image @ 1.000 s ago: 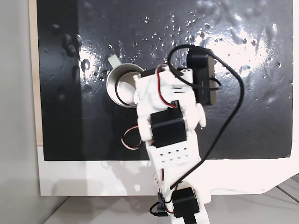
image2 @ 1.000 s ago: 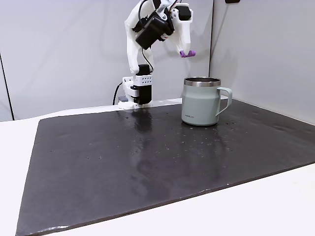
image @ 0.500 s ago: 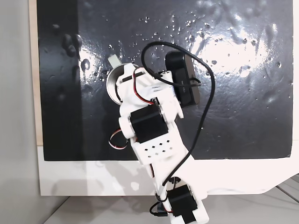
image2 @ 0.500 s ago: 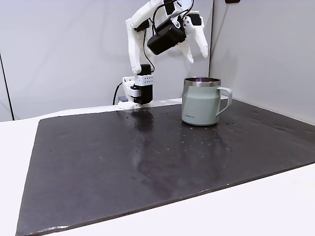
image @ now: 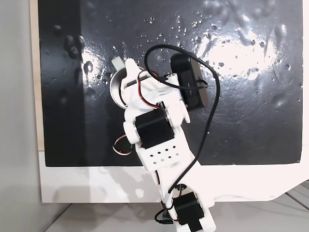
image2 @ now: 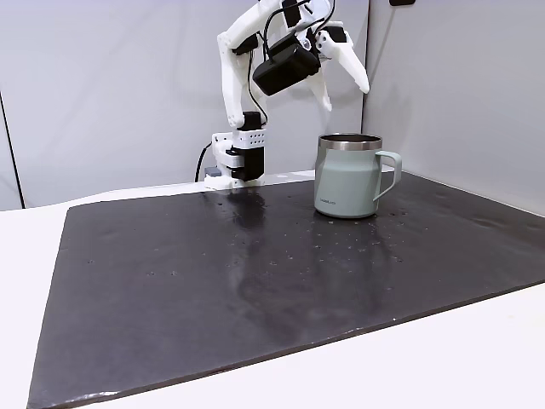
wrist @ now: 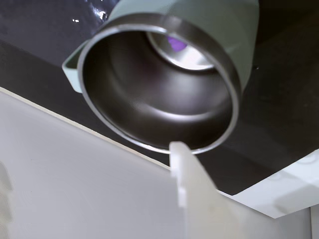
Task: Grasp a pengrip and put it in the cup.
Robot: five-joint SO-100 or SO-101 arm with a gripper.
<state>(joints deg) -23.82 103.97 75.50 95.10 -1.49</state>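
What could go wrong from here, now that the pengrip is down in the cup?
1. The open gripper hangs just above the cup; dropping or swinging low could clip the steel rim and tip or shove it.
2. The cup stands free on the black mat, so a knock could spill the pengrip from its bottom.
3. The arm's loose black cable might snag as it withdraws.

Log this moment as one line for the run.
gripper: open, above cup | pengrip: inside cup, on its bottom | stage: drop done
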